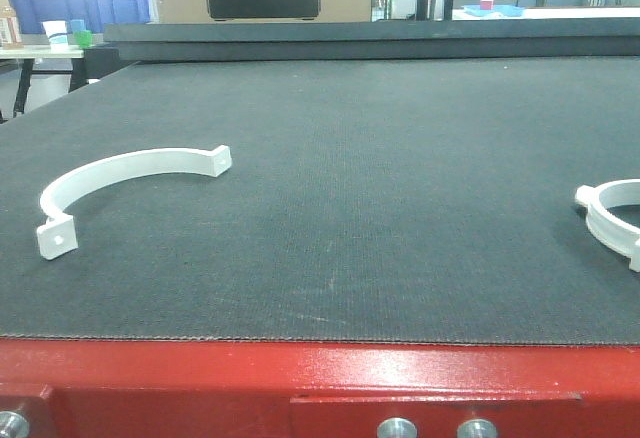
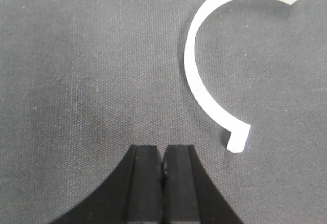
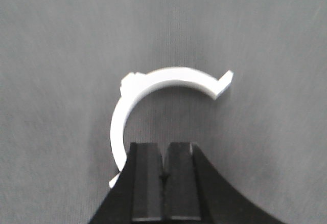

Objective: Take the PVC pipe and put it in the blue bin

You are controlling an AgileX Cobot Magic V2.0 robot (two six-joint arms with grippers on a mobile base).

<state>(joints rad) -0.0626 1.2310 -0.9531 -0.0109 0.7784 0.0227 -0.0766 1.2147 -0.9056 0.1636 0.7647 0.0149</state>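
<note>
L tool point(image 2: 163, 163): both fingers pressed together, nothing between them, hanging over bare table point(image 2: 76, 81). Just to its right, not touching, lies the left PVC pipe piece point(image 2: 191, 65), a white half-ring flat on the mat. In the L wrist view it reads as a C, with the back of the curve to the left and the opening to the right. One flanged end sits near the fingertips; the other is up at the top right corner.

In the front view the same piece point(image 1: 130, 166) sits on the table's left side. Its end-to-end line runs from near-left to far-right, and its opening faces the near side.

R tool point(image 3: 163, 169): fingers also closed tight, empty. The right PVC pipe piece point(image 3: 168, 75) lies just beyond the tips w/ the arc bulging up-left and the opening to the lower right. One end is hidden behind the tool, so contact can't be told. The front view cuts this piece point(image 1: 605, 220) off at the right edge.

Blue bin point(image 1: 80, 3) stands far back left, off the table.
</note>
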